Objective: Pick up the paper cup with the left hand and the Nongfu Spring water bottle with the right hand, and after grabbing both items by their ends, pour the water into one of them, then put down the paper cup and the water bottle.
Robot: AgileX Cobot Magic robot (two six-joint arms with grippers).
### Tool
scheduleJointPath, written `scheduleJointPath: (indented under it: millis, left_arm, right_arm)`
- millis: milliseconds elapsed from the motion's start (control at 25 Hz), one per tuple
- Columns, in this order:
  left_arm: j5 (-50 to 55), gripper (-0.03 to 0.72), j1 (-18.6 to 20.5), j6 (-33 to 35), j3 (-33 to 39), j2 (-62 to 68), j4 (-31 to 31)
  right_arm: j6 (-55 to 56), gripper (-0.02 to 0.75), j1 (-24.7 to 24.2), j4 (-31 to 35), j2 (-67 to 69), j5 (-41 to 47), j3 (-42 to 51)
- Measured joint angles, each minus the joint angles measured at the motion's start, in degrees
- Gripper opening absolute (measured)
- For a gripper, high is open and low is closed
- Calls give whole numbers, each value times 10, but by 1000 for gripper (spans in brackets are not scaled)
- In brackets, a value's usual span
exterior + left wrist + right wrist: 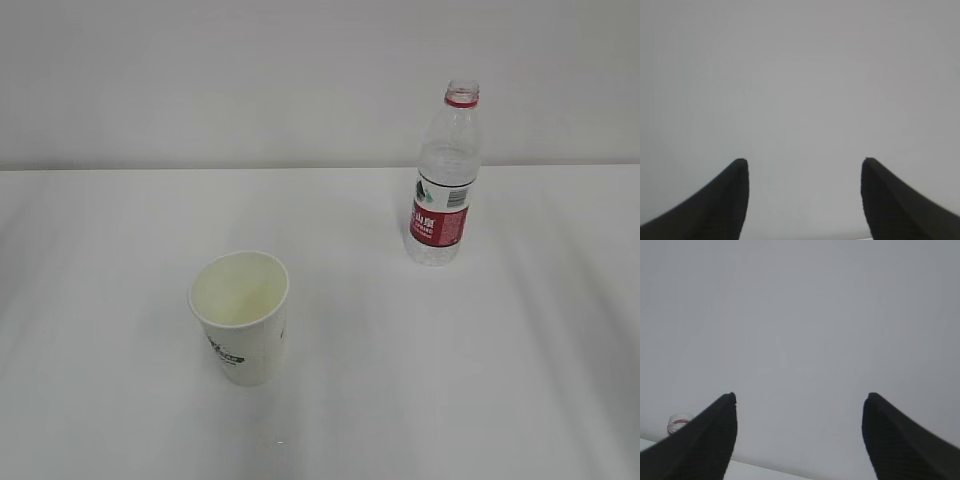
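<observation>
Standing upright on the worktop (120, 420), paper cup (241, 318) left-front and Nongfu Spring water bottle (443, 180) right-rear were noted, low left of the wide-open, empty right pincer (799, 412); left pincer (805, 175) likewise empty.

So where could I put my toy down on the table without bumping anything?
Lots of room: the white table is bare left of the white paper cup, between it and the tall clear plastic bottle, and along the front right. Nowhere is crowded.
</observation>
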Motion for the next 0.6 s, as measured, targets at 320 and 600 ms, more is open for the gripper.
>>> scheduleJointPath:
  millis: [320, 600]
  left_arm:
    - [-13, 515, 16, 0, 0, 76, 0]
    - [-32, 515, 16, 0, 0, 146, 0]
  right_arm:
    - [65, 587, 0, -55, 90, -45, 0]
    - [97, 587, 0, -56, 190, -51, 0]
